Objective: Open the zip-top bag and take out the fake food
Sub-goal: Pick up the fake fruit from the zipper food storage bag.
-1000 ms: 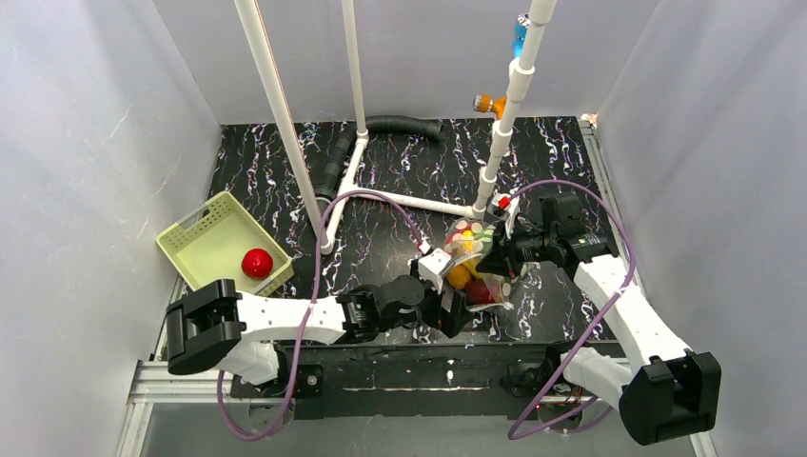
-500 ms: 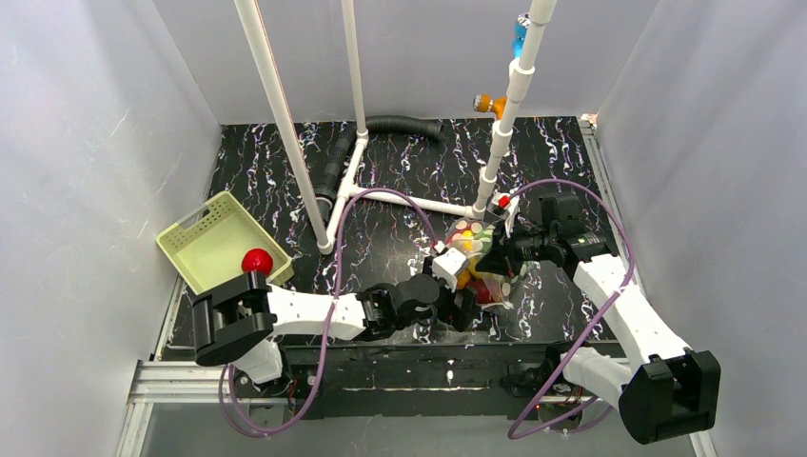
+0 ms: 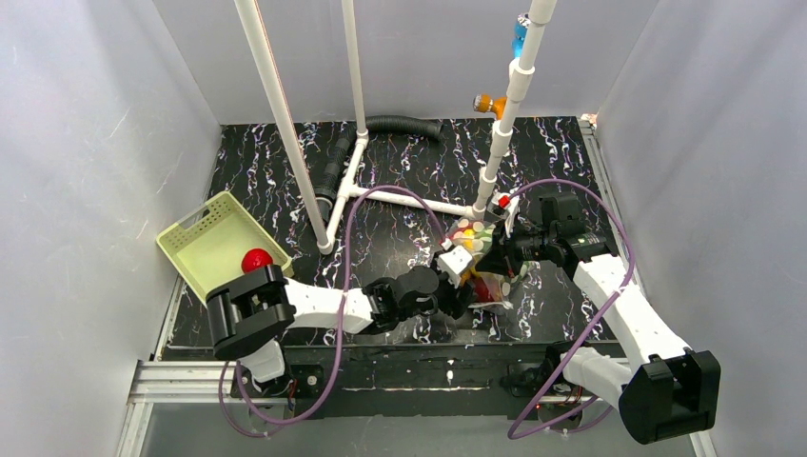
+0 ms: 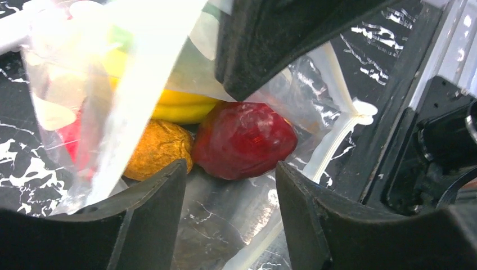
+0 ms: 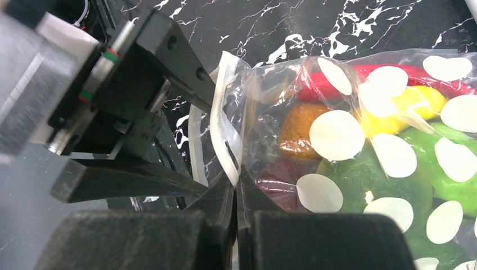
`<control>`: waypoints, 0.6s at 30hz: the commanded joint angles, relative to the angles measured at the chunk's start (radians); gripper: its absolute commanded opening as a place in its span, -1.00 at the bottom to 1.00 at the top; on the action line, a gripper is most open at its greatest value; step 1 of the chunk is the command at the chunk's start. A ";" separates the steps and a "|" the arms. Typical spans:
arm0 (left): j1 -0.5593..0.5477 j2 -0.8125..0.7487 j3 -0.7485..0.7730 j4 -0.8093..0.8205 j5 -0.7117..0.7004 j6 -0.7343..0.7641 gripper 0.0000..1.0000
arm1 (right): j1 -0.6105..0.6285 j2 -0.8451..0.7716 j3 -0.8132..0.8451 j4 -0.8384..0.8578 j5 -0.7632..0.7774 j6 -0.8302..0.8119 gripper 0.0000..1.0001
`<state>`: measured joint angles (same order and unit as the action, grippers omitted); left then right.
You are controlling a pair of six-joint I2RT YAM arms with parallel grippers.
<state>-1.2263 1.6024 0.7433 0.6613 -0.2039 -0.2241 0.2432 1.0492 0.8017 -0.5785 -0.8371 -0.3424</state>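
Bulging with fake food, the clear zip-top bag, printed with pale round dots, lies right of centre in the overhead frame. The right gripper pinches its white zip edge; the left gripper is about half open at the mouth, facing a dark red fruit.
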 commanded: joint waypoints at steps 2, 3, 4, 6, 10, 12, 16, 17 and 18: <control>0.002 0.078 0.030 0.061 0.050 0.132 0.12 | -0.003 0.005 -0.007 0.018 -0.016 0.002 -0.97; 0.003 0.090 0.039 0.057 0.051 0.155 0.12 | -0.004 0.006 -0.008 0.019 -0.014 0.001 -0.97; 0.002 0.103 0.045 0.058 0.049 0.178 0.12 | -0.004 0.006 -0.009 0.017 -0.013 0.001 -0.97; 0.002 0.123 0.043 0.081 0.051 0.232 0.11 | -0.004 0.008 -0.010 0.017 -0.010 -0.001 -0.97; 0.002 0.152 0.025 0.170 0.048 0.336 0.13 | -0.004 0.012 -0.009 0.017 -0.002 -0.004 -0.97; 0.002 0.170 0.022 0.209 0.057 0.371 0.13 | -0.004 0.014 -0.006 0.012 0.009 -0.005 -0.94; 0.001 0.193 0.014 0.263 0.091 0.410 0.13 | -0.009 0.000 0.002 -0.006 0.041 -0.024 -0.42; 0.002 0.196 0.010 0.276 0.101 0.416 0.13 | -0.014 -0.005 0.004 -0.011 0.044 -0.029 -0.32; 0.002 0.201 0.005 0.288 0.109 0.421 0.13 | -0.025 -0.014 0.007 -0.016 0.043 -0.034 -0.21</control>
<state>-1.2251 1.7962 0.7593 0.8452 -0.1284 0.1177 0.2413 1.0565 0.8013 -0.5812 -0.8101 -0.3500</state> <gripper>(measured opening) 0.565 0.312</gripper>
